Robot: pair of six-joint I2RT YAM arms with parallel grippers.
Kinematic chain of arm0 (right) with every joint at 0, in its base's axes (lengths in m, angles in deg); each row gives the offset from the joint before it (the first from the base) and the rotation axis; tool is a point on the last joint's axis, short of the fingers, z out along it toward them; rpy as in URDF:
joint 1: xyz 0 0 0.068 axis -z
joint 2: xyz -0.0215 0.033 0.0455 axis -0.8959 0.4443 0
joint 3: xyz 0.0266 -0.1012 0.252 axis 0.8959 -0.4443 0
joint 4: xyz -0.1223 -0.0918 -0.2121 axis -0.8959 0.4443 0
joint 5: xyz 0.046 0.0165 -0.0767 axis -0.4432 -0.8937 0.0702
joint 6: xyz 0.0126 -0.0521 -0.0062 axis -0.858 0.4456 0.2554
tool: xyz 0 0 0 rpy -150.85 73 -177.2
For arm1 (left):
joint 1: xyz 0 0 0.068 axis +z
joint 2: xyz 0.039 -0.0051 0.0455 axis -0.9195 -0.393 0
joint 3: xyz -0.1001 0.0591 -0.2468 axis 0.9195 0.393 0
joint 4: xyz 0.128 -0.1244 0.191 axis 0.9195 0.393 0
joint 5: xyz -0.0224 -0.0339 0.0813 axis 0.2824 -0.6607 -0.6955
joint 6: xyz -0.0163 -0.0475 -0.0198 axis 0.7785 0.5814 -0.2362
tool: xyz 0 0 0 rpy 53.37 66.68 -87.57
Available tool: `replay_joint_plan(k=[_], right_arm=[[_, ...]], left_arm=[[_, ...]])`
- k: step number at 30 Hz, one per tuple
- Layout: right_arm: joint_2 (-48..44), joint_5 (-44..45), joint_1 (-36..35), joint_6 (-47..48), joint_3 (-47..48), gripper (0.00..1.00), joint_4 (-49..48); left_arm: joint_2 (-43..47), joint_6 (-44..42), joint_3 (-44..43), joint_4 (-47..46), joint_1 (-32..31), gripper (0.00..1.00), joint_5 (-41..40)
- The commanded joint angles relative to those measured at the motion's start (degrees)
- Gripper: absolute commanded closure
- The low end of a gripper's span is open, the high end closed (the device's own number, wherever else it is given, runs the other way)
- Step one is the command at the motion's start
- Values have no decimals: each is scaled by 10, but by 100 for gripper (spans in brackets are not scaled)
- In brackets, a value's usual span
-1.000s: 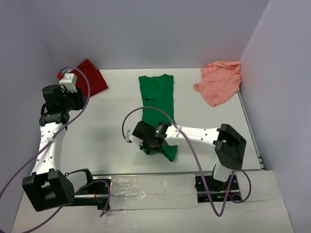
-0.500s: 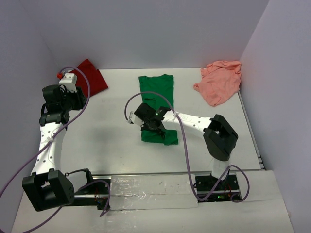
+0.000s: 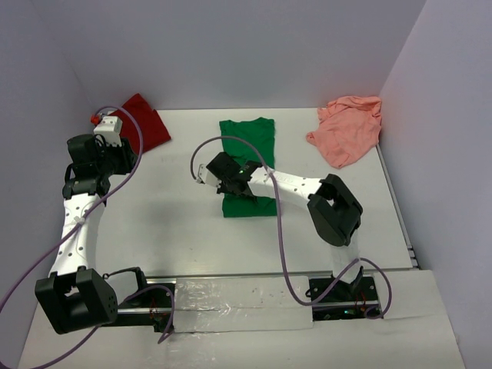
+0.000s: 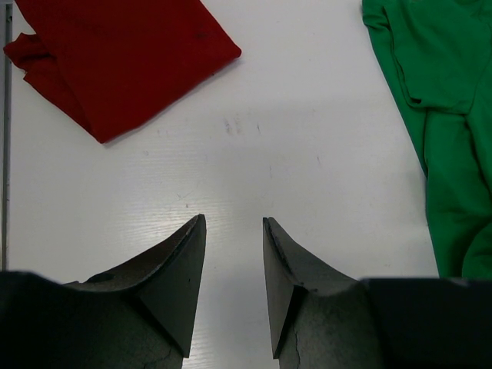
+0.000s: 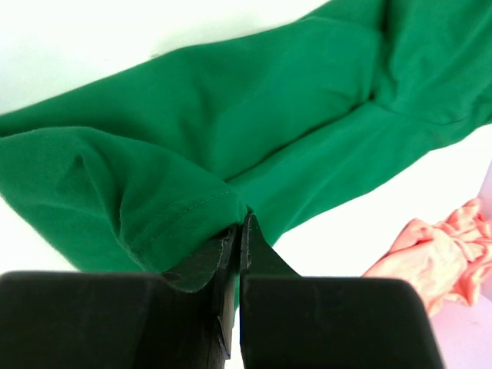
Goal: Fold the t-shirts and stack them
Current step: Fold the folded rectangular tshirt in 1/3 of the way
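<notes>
The bright green t-shirt [image 3: 247,138] lies lengthwise in the middle of the table, its near end doubled over onto itself. My right gripper [image 3: 233,187] [image 5: 240,227] hangs over that fold, shut on the green t-shirt's [image 5: 231,115] stitched hem. The dark red t-shirt [image 3: 146,121] [image 4: 115,54] lies folded at the far left. At the far right the salmon pink t-shirt [image 3: 350,129] [image 5: 430,257] lies crumpled. My left gripper [image 3: 115,156] [image 4: 234,221] is open over bare table, between the red shirt and the green one [image 4: 453,154], with nothing between its fingers.
Grey walls close the table [image 3: 169,223] at the back and on both sides. A purple cable [image 3: 231,142] loops from the right arm over the green shirt. The arm bases stand at the near edge on a foil-covered strip [image 3: 238,296].
My right gripper has carried the green hem from the near end away toward the back, so the shirt's near part now lies folded over. The left arm has not moved.
</notes>
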Motion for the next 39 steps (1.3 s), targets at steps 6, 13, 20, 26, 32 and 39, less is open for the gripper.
replay_joint_plan(k=[6, 13, 20, 26, 32, 39], right_arm=[[42, 48, 35, 22, 66, 100, -74], [77, 70, 60, 23, 98, 100, -107], [100, 80, 70, 36, 114, 100, -130], [117, 80, 71, 25, 119, 100, -141], [144, 124, 72, 24, 114, 51, -218], [144, 341, 75, 124, 31, 45, -589]], left_arm=[[6, -7, -11, 1, 3, 55, 17], [3, -5, -11, 1, 3, 56, 22], [0, -4, -11, 0, 3, 56, 22], [1, -5, -11, -2, 3, 55, 24], [-5, -4, -8, -4, 3, 56, 30], [-2, -7, -2, -4, 3, 56, 35]])
